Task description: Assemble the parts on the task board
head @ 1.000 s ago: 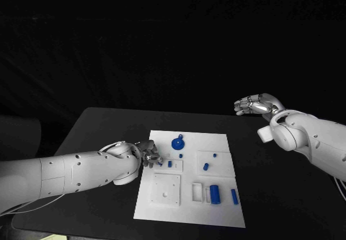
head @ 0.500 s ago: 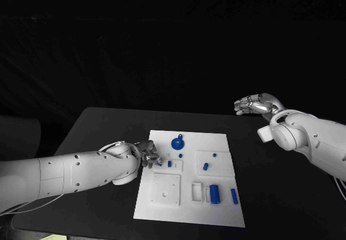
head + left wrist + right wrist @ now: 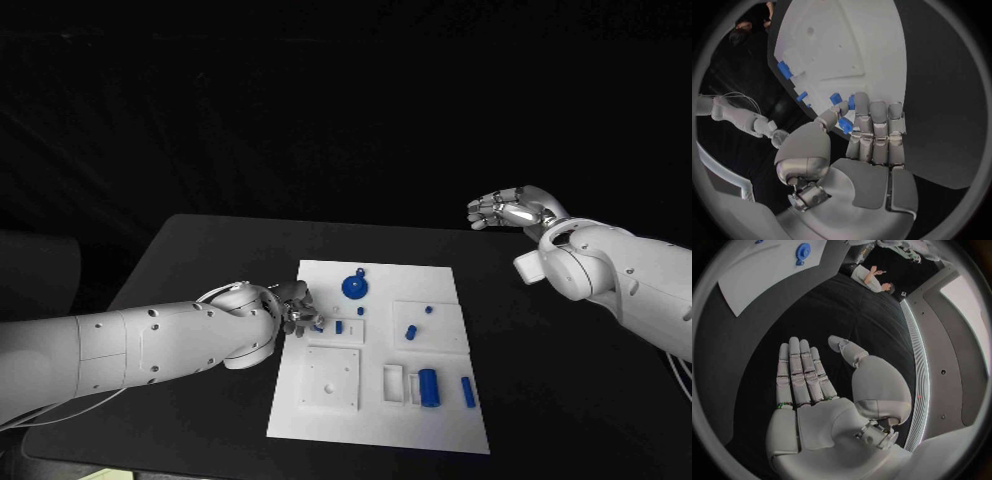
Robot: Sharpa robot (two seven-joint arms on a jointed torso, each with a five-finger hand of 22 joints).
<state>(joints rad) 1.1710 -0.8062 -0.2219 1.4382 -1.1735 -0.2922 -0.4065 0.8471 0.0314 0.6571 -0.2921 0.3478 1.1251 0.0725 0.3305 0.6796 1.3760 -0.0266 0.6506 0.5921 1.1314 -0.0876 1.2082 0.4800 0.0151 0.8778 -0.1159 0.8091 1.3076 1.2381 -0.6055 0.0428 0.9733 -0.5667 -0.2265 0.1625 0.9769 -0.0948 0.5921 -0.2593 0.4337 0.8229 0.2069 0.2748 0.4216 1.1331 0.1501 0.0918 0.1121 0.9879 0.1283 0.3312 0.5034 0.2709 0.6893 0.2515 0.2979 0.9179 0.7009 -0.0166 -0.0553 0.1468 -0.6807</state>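
Left robot hand (image 3: 293,306) sits at the left edge of the task board (image 3: 379,430), approx. mid-length, fingers curled down onto it. Left wrist view: thumb and fingers (image 3: 877,131) pinch a small blue part (image 3: 845,124) right at the board's edge, w/ two more blue pieces on the board just beyond the fingertips. Right robot hand (image 3: 508,209) is raised well apart from the board, beyond the table's (image 3: 188,250) far right corner; right wrist view has its fingers (image 3: 802,372) straight, side by side, thumb out to the side, holding nothing. On the board: round blue disc part (image 3: 355,289) near the far end, small blue peg (image 3: 339,327) just beside the left hand, two small blue bits (image 3: 411,333) mid-right, blue cylinder (image 3: 428,382) and blue bar (image 3: 469,392) toward the near right. White block (image 3: 332,379) w/ hole sits near left.
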